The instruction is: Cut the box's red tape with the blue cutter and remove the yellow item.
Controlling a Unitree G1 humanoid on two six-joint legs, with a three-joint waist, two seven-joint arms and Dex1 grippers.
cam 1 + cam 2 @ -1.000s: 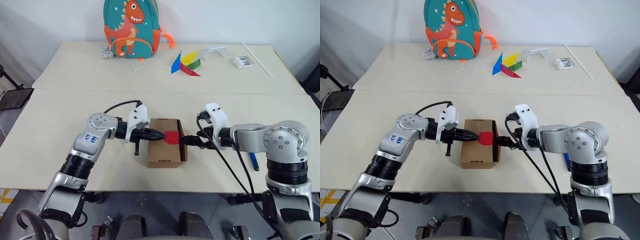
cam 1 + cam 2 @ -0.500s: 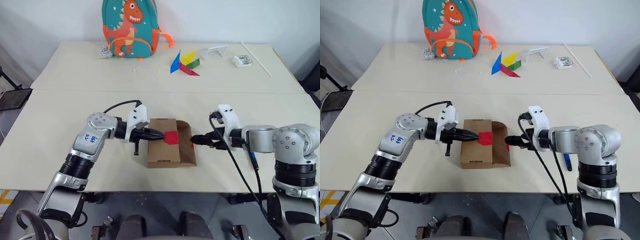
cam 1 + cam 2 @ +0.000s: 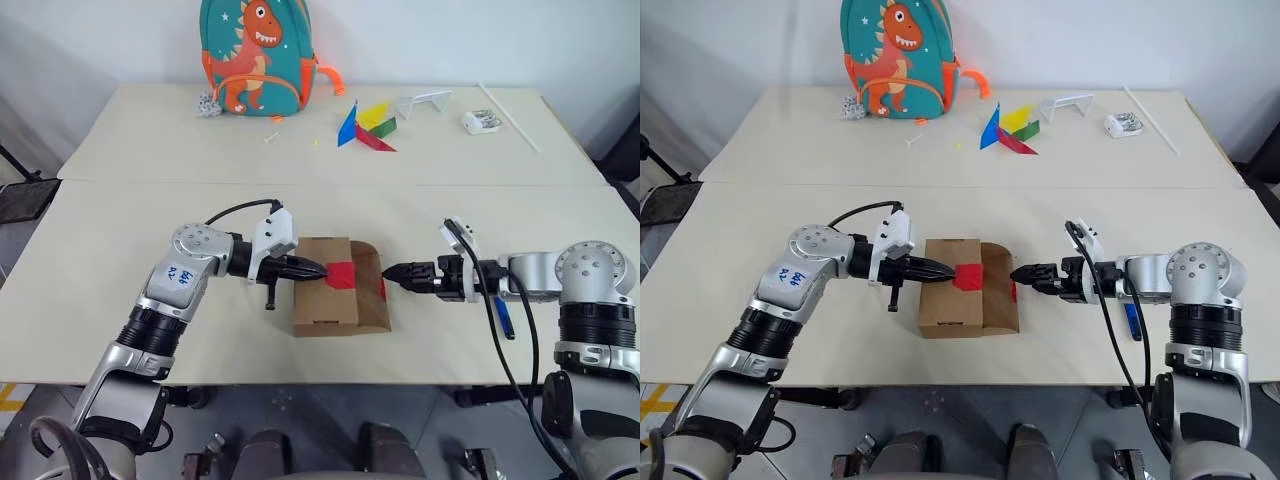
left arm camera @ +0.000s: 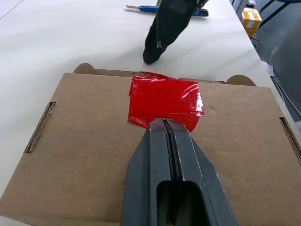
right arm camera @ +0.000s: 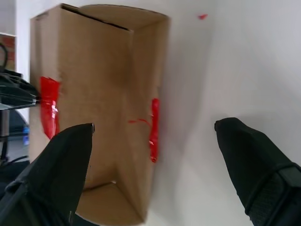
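1. Brown cardboard box (image 3: 327,285) sits mid-desk (image 3: 120,220), right flap open.
2. Left end effector (image 4: 164,127), fingers together, presses the glossy red tape (image 4: 164,100).
3. Right end effector (image 3: 395,271), fingers apart, hovers right of the box.
4. Slim blue cutter (image 3: 505,320) lies at the right.

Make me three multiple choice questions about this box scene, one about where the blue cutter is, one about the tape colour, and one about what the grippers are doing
1. Where does the blue cutter lie?
A. Inside the box
B. On the table under the right arm
C. Beside the backpack

2. What colour is the tape on the box?
A. Red
B. Green
C. White

3. How do the two grippers stand?
A. Both open
B. Left open, right shut
C. Left shut, right open

Answers:
1. B: the head view shows the cutter flat on the table, just past the right forearm, away from the box.
2. A: the left wrist view shows a bright red patch on the brown cardboard.
3. C: the left gripper has its fingers pressed together at the tape, while the right gripper has its fingers spread wide, off the box's right side.
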